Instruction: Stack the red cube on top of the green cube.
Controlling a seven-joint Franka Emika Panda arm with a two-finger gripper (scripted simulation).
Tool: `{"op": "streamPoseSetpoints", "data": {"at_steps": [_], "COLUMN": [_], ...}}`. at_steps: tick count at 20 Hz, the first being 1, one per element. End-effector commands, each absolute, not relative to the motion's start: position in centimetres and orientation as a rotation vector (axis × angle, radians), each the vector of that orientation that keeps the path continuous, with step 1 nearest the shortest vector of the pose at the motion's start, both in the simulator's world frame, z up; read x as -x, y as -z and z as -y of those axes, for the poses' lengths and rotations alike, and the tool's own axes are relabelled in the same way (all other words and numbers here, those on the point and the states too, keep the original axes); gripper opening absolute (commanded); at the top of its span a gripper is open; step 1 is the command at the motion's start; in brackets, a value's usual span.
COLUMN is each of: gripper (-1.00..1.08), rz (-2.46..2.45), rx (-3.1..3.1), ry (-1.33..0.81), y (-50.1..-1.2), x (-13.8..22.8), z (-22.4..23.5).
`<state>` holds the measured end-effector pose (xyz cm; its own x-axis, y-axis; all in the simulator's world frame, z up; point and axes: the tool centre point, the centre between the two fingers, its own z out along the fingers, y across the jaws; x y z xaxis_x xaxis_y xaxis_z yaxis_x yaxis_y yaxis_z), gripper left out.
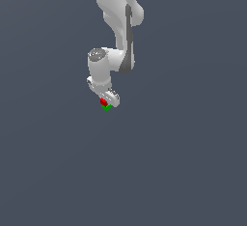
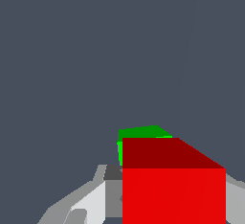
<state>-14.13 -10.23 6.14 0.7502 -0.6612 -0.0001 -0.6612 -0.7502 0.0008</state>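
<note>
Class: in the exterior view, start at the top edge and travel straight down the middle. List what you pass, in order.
White robot arm → white gripper → tiny bright red cube → tiny bright green cube → bare grey floor.

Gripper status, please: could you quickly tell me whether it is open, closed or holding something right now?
Gripper: closed on the red cube, which sits over the green cube; contact between the cubes cannot be told.
</note>
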Motion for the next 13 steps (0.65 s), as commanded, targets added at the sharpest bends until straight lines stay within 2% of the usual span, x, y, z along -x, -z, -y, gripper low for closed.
{"op": "streamPoseSetpoints", "data": {"at_steps": [1, 3, 4, 13], "gripper": [-1.00, -1.00, 1.00, 1.00], "rz": [1.108, 1.108, 1.108, 1.108], "rx": [-2.939, -2.939, -2.939, -2.939], "ry": [-0.001, -0.001, -0.001, -0.001], "y": [-6.18, -6.19, -6.19, -6.19], "x": [14.04, 14.01, 14.01, 14.01], "z": [10.13, 10.03, 10.03, 10.03]}}
